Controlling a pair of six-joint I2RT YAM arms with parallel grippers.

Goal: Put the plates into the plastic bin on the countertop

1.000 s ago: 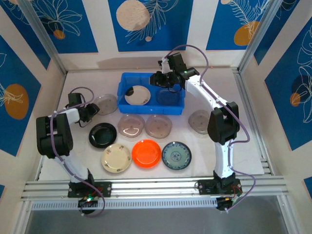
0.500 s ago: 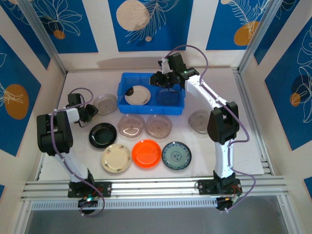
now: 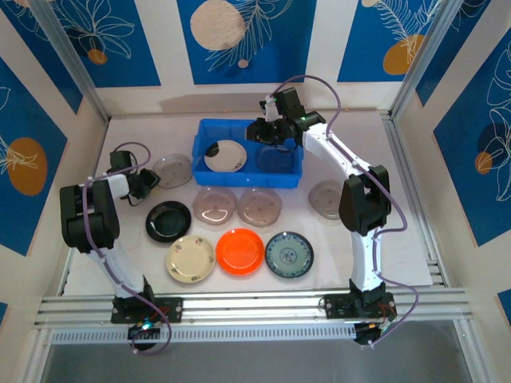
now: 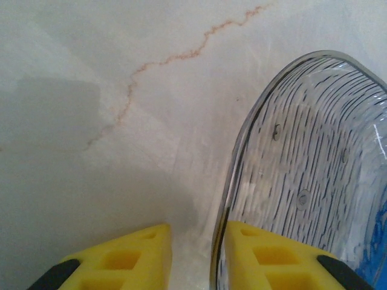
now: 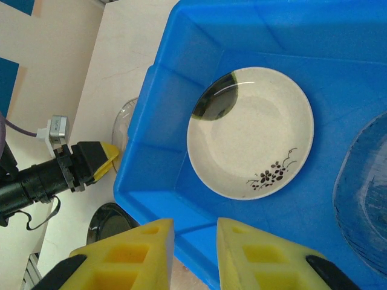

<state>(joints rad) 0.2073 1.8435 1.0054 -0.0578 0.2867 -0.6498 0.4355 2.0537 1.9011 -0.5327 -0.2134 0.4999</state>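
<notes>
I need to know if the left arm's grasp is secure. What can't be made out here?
- Left wrist view: the frame's bottom edge cuts off the left gripper and the smoky plate's rim, so a firm pinch is unclear.
- Top view: that contact is too small to judge.
- Right wrist view: the right edge cuts off the grey plate in the blue bin.

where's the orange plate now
Top view: the orange plate sits in the near row on the countertop, between the cream plate at left and the teal-patterned plate at right.
</notes>
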